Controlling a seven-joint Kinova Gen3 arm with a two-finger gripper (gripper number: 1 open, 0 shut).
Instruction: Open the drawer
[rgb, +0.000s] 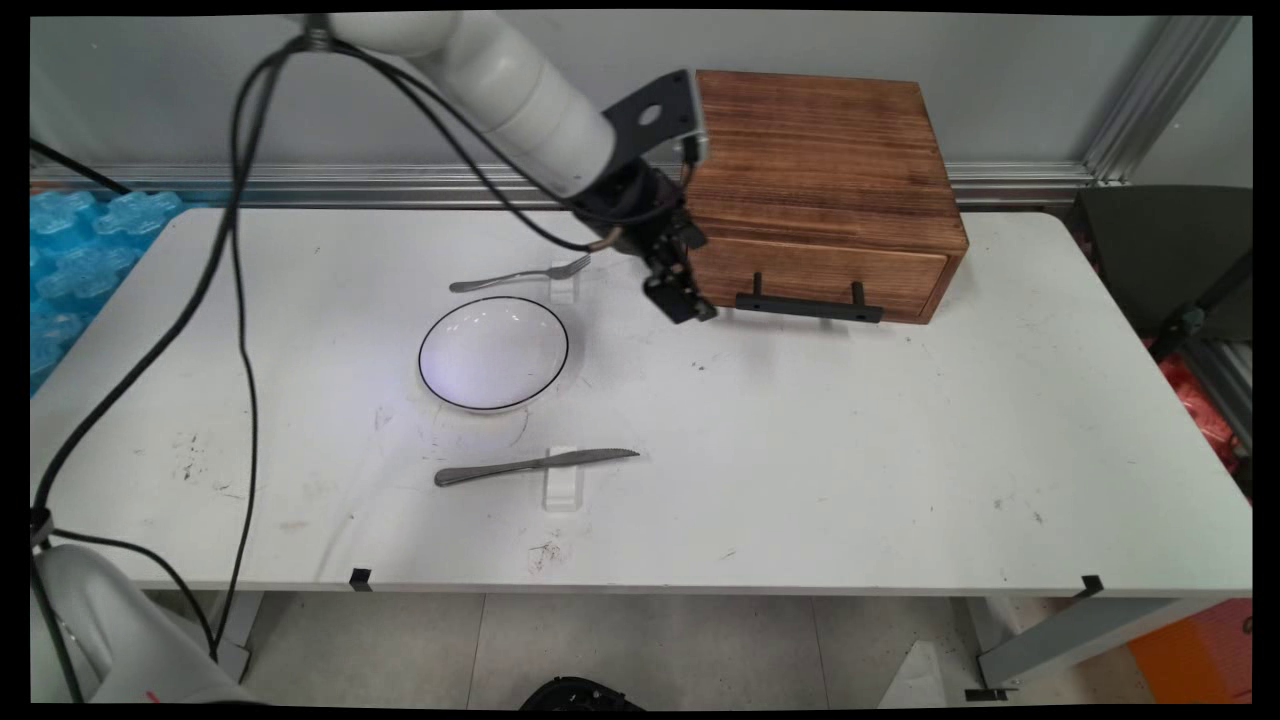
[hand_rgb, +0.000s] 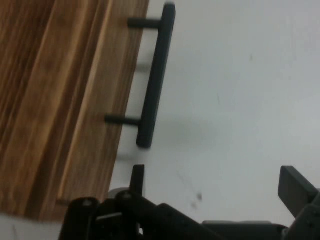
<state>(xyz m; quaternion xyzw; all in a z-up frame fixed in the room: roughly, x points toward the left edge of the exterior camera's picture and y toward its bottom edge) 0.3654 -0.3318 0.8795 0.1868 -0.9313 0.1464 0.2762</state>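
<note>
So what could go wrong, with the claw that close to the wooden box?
The open gripper hangs low beside the wooden drawer box, just short of its black handle. A slightly off approach might knock a finger against the box front and shove it. The fork on its small rest also lies close behind the arm, so a swing back might catch it.

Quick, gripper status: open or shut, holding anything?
Gripper: open and empty, its fingers spread wide over the bare table, just short of the drawer handle of the wooden box.
</note>
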